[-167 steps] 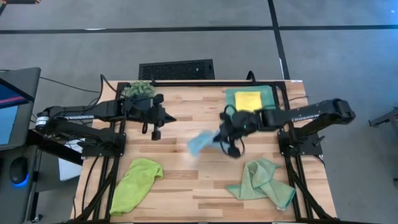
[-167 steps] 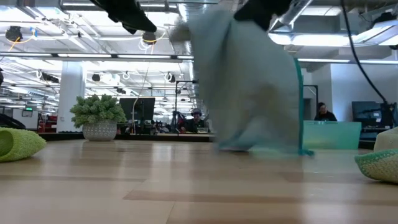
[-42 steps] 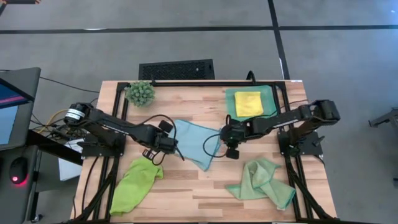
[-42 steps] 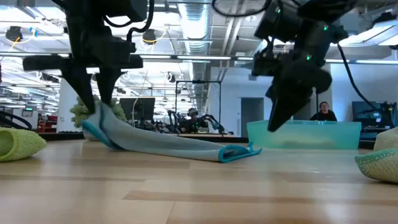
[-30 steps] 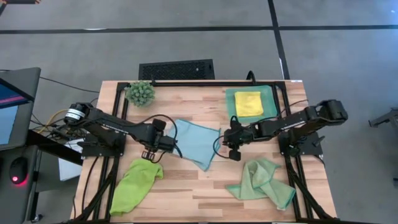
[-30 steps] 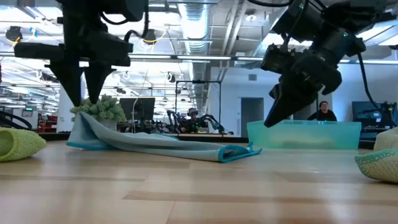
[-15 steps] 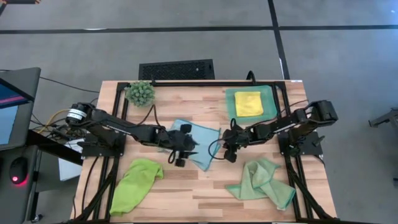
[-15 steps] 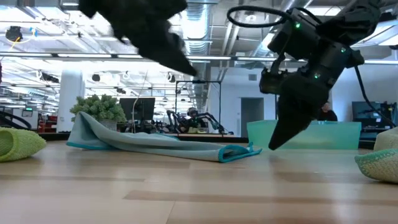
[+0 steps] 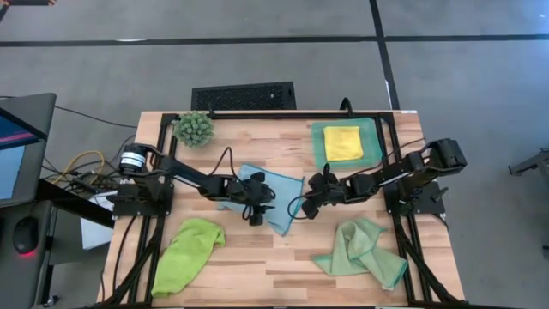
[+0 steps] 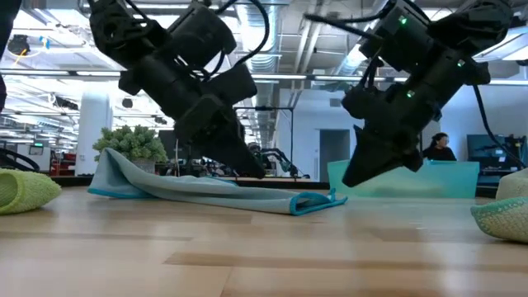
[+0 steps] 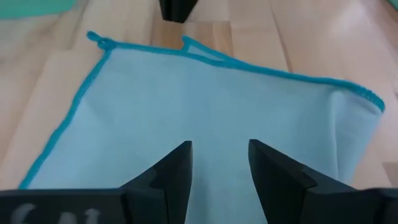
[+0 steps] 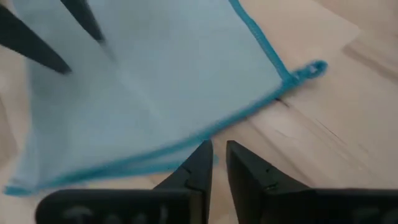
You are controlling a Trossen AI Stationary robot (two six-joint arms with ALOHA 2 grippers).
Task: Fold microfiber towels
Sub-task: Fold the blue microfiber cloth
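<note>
Light blue microfiber towel (image 9: 268, 196) lies spread near the middle of the wooden table (image 9: 257, 266), a soft four-cornered sheet with a darker teal stitched hem; in the low view its edge nearest the plant rides up in a ridge, so it is not yet flat.

Both grippers hang over it, probably to smooth it or take hold of an edge before the fold. Left gripper (image 9: 256, 206) sits low over the cloth's centre, and the left wrist view shows its fingers (image 11: 175, 174) parted with cloth between and below them but nothing gripped. Right gripper (image 9: 310, 203) is at the towel's 3 o'clock edge; its fingers (image 12: 194, 169) stand close together with a narrow slit between, over the hem and the bare wood just outside it, holding nothing.

From the towel, the yellow towel (image 9: 342, 142) rests at about 1 o'clock as a neat flat rectangle on the rigid teal tray (image 9: 317, 137), seemingly already folded. Lime green towel (image 9: 188, 252) is bunched at 7 o'clock, and pale sage green towel (image 9: 364, 251) is crumpled at 4 o'clock, both apparently waiting. Small spiky plant (image 9: 194, 128) stands at 11 o'clock, well apart.
</note>
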